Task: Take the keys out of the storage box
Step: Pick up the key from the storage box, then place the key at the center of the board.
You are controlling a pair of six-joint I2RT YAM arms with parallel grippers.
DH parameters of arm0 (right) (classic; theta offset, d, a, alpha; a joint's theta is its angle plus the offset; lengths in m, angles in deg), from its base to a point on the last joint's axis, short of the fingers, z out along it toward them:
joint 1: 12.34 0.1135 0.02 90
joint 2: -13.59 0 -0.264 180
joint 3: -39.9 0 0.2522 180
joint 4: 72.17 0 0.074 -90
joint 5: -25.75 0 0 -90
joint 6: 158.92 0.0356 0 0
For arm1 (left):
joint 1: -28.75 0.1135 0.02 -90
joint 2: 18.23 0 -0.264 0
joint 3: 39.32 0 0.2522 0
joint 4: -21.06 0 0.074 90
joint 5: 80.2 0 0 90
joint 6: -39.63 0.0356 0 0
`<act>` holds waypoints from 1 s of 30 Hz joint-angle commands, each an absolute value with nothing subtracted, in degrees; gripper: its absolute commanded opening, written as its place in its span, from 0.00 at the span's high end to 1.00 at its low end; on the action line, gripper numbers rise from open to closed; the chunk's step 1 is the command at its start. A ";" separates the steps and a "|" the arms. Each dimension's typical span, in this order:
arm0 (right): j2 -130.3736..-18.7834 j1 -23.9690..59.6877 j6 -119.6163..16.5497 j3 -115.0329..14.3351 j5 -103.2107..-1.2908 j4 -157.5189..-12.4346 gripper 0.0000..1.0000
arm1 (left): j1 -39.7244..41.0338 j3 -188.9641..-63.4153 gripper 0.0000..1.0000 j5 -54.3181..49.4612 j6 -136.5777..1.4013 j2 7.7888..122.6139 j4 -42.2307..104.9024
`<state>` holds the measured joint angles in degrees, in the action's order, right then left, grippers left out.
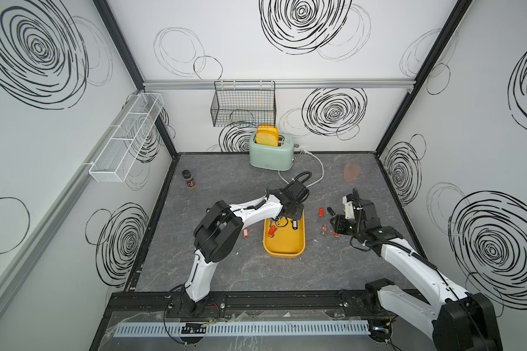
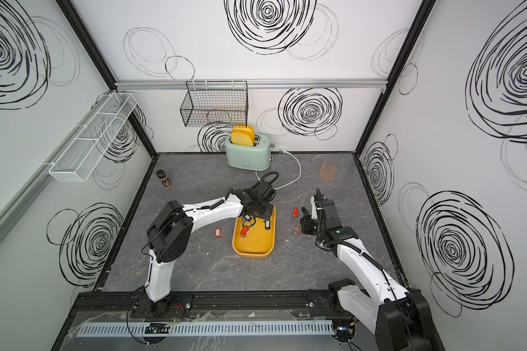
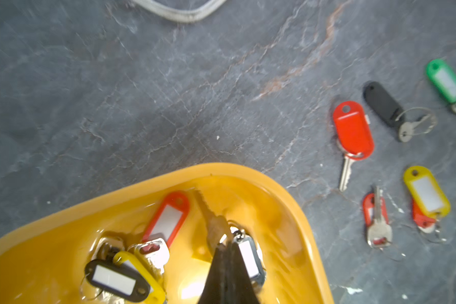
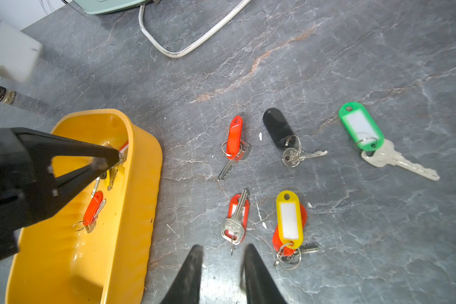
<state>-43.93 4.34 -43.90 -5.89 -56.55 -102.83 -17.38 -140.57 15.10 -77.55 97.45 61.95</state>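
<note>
The mustard-yellow storage box (image 1: 283, 247) (image 2: 253, 247) (image 3: 221, 168) (image 4: 140, 184) lies mid-table. My left gripper (image 1: 288, 216) (image 3: 225, 243) (image 4: 119, 155) reaches into its far end, shut on the head of a silver key with a black-framed tag (image 3: 248, 255). More keys lie in the box: a red-tagged one (image 4: 92, 208), a red-framed tag (image 3: 169, 215), and black (image 3: 113, 279) and yellow (image 3: 140, 268) tags. Right of the box, red (image 4: 234, 136), black (image 4: 278, 129), green (image 4: 359, 126), yellow (image 4: 288, 218) and another red (image 4: 237, 215) key lie on the table. My right gripper (image 1: 334, 223) (image 4: 223, 250) hovers open over them, holding nothing.
One red-tagged key (image 1: 246, 232) lies on the table left of the box. A mint toaster (image 1: 270, 155) with bread stands at the back, its white cable (image 1: 318, 173) looping forward. A spice jar (image 1: 188, 179) stands at the far left. Wire baskets (image 1: 244, 106) (image 1: 125, 139) hang on the walls.
</note>
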 commanded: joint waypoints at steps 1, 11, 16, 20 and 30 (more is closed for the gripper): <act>-43.65 4.47 -44.44 -4.89 -55.31 -100.82 0.69 | -17.40 -139.24 1.00 16.56 -76.91 92.96 62.67; -42.25 6.65 -45.44 -5.15 -52.64 -98.75 0.69 | -17.01 -134.01 1.00 17.23 -76.41 83.21 63.76; -41.87 9.30 -45.80 -5.26 -51.60 -96.89 0.69 | -15.60 -128.31 1.00 19.10 -76.54 74.91 65.35; -42.25 11.36 -46.05 -5.59 -51.71 -95.52 0.69 | -12.69 -123.38 1.00 20.88 -76.91 67.22 67.19; -45.94 13.85 -46.07 -7.37 -52.03 -93.69 0.69 | 3.23 -109.15 1.00 23.51 -78.58 52.78 71.20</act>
